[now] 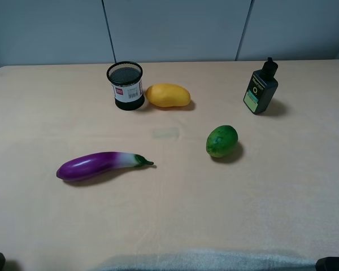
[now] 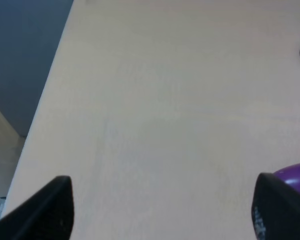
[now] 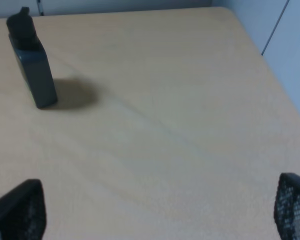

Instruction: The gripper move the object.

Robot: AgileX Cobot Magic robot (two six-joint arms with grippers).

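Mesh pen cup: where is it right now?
Exterior high view: mesh pen cup stands upright at the table's far left-centre, right beside the yellow mango.

Purple eggplant (image 1: 99, 165), yellow mango (image 1: 168, 95), green lime (image 1: 222, 141), dark bottle (image 1: 260, 88), all apart on beige table (image 1: 294, 186).
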